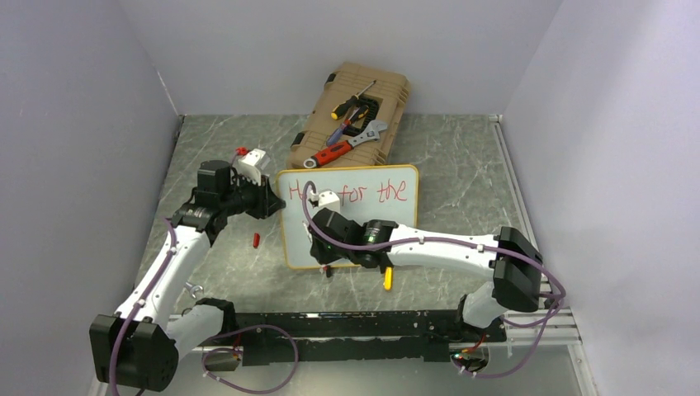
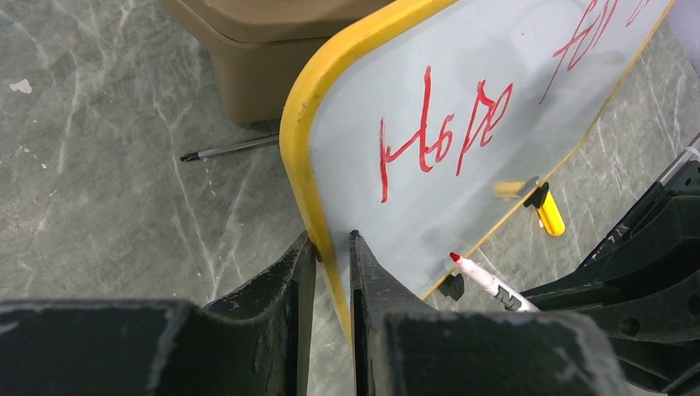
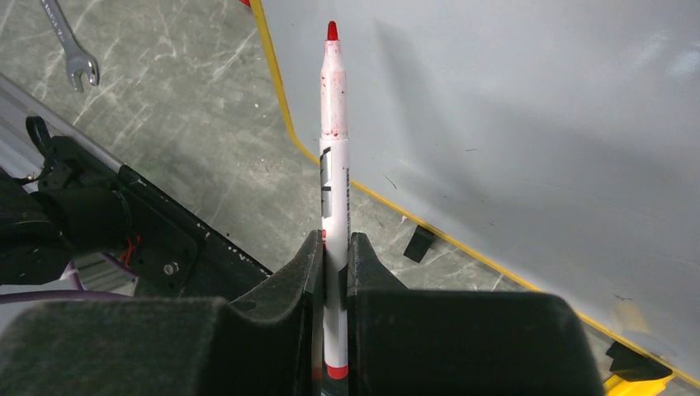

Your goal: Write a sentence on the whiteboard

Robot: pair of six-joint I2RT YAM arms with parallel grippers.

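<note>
The whiteboard [image 1: 388,221], white with a yellow frame, stands tilted mid-table. The sentence [image 1: 381,191] is one red line along its top reading "Hope for the"; "Hope" shows in the left wrist view [image 2: 446,132]. My left gripper [image 1: 276,203] is shut on the board's left edge [image 2: 307,140], one finger on each side of the frame [image 2: 332,247]. My right gripper [image 1: 320,252] is shut on a white marker [image 3: 333,124] with a red tip. The tip is at the board's lower left area [image 2: 453,257]. I cannot tell whether it touches the board.
A tan tool case [image 1: 388,91] with screwdrivers and a wrench on it lies behind the board. A red cap [image 1: 256,240] lies left of the board. A yellow object [image 1: 387,279] lies by its front edge. A spanner [image 3: 70,49] and a thin screwdriver [image 2: 231,148] lie on the table.
</note>
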